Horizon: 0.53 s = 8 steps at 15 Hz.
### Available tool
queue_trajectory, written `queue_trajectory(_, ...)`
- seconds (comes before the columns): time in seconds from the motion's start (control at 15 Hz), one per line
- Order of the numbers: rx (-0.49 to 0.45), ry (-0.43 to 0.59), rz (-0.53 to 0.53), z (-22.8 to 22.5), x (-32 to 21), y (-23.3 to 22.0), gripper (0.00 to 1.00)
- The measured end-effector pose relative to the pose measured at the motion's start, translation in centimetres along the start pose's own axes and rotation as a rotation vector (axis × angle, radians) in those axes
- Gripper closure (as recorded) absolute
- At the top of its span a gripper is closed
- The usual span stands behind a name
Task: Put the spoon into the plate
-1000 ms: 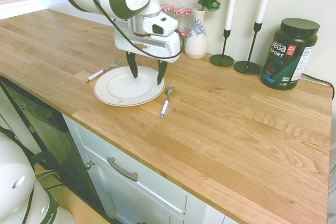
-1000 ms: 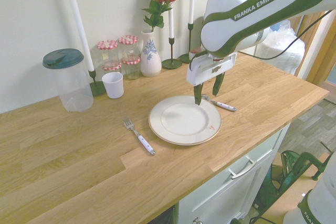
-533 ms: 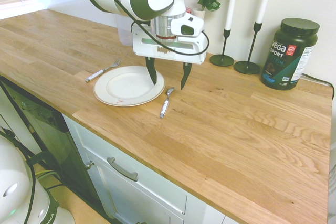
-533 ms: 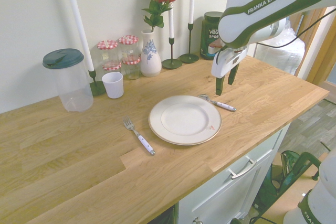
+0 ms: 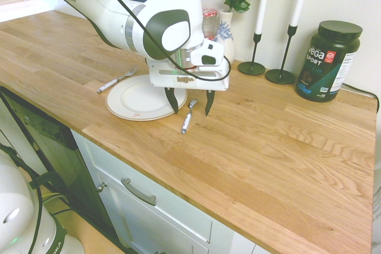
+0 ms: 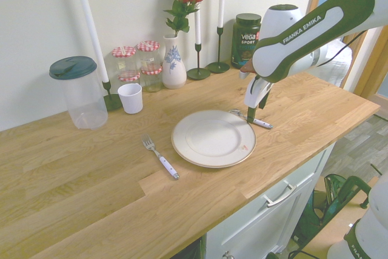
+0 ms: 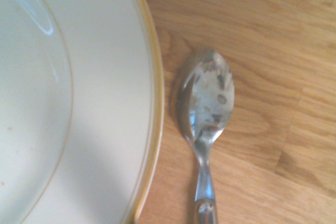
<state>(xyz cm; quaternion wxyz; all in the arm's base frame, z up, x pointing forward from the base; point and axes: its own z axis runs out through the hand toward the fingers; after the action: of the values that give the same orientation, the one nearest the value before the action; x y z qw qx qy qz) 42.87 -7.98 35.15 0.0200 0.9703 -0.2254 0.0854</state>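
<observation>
Here comes the pick, with the plate read as a dial in the first exterior view, twelve at the picture's top; the white two-finger gripper with dark tips hangs at about four o'clock of the plate, its jaws wide open with nothing between them; they stand one on each side of the small silver spoon with the white riveted handle, presumably so that closing will pinch it across its narrow width; whether the tips are down at the wood, I can't tell!

The spoon lies on the pale wooden counter, just beside the round white ceramic plate with the thin edge line and apart from it; its bowl sits near three o'clock, its handle running down towards half past four, like a place setting; over at ten o'clock is the silver fork with the white handle, on the far side from the grasp and well out of the way, it seems.

The plate-side jaw is the tight one; it shows right by the rim, so a drift towards nine could nudge the plate; the neck of the spoon looks a sensible place to grip, leaving the bowl free; then a lift and a short carry towards nine should bring it over the plate; the job looks to be at its grasping step!
</observation>
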Motion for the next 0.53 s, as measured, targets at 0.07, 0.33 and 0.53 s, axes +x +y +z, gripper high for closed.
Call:
queue_trajectory(0.07, 0.0, 0.015, -0.004, 0.05, 0.14, -0.15, 0.0)
queue_trajectory(0.33, -0.003, 0.026, -0.001, 0.24, 0.26, -0.22, 0.0)
queue_trajectory(0.53, -0.007, 0.02, 0.008, 0.31, 0.29, 0.14, 0.0)
